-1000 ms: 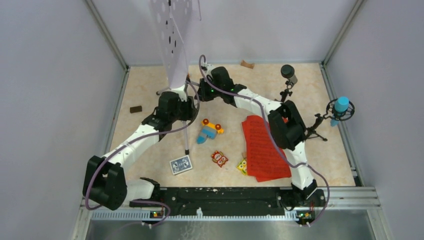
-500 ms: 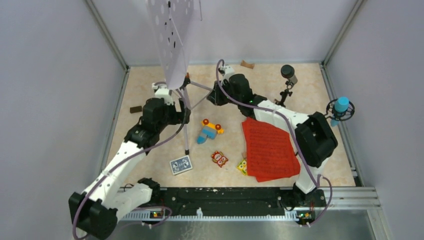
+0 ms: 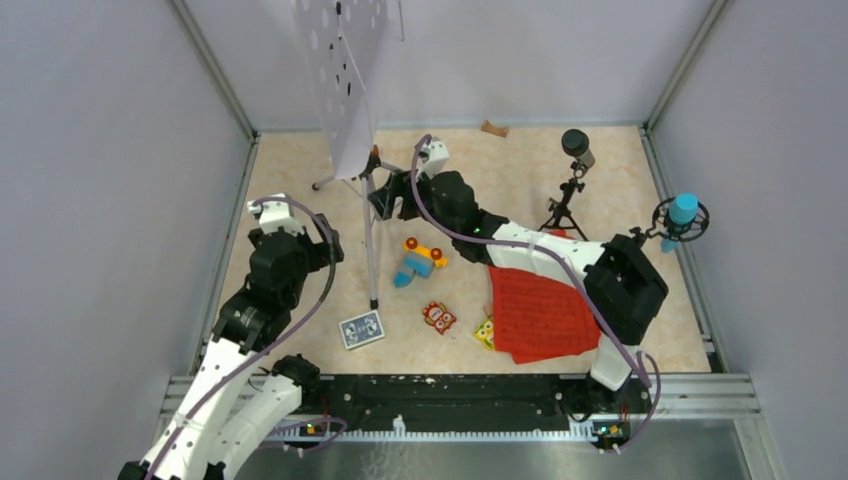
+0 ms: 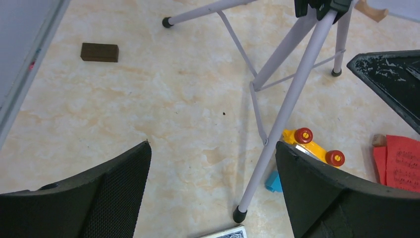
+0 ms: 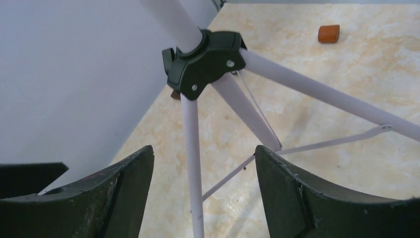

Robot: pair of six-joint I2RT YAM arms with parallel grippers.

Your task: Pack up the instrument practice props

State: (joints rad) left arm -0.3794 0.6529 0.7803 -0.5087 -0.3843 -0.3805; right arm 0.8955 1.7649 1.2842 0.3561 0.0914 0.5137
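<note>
The grey hole-punched music stand (image 3: 345, 60) is upright at the back left on silver tripod legs (image 4: 287, 99) that meet in a black hub (image 5: 205, 62). My right gripper (image 3: 385, 200) is open just below that hub. One leg (image 5: 190, 148) is just left of its jaws (image 5: 204, 148), touching neither. My left gripper (image 3: 325, 250) is open and empty (image 4: 213, 148), left of the front leg. Red music sheets (image 3: 540, 310) lie flat at the right. A dark microphone (image 3: 575, 142) is mounted on a black tripod (image 3: 565, 212). At the right wall is a blue microphone (image 3: 682, 210).
Colourful toy blocks (image 3: 418, 258) lie beside the front leg, with others (image 3: 438, 317) nearer me. A blue-patterned card deck (image 3: 362, 329) lies by the leg's foot. There is a dark brown block (image 4: 99, 52) near the left wall and a tan one (image 3: 494, 128) at the back. Walls enclose the floor.
My left arm has pulled back from the stand toward the near left, with its jaws open. My right gripper has opened and risen under the hub. The stand is still upright.
</note>
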